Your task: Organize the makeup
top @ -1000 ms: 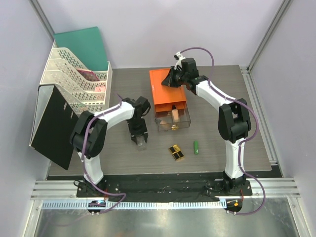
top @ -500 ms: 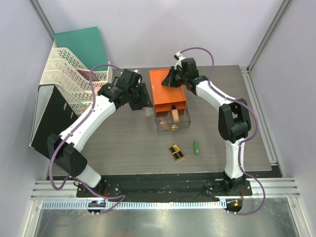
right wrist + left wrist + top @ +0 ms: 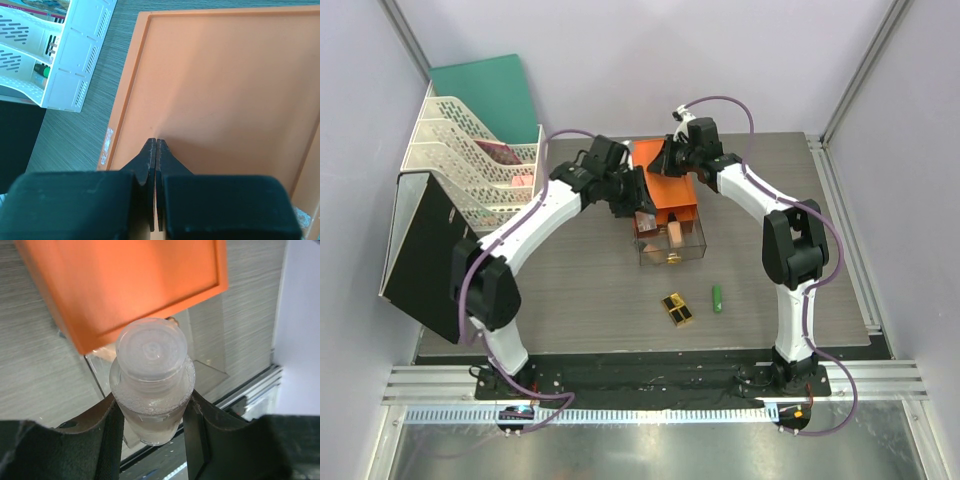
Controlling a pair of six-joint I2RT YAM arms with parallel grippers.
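While the left gripper's jaws clamp a small clear bottle across its round body, it hangs over the clear drawer pulled out at the front of the orange box. It looks smooth, rigid and light, so it could slip. Holding it below the cap seems right. The right gripper is closed on nothing, its tips resting on the box's top. Two lipstick cases and a green tube lie toward the table's near edge.
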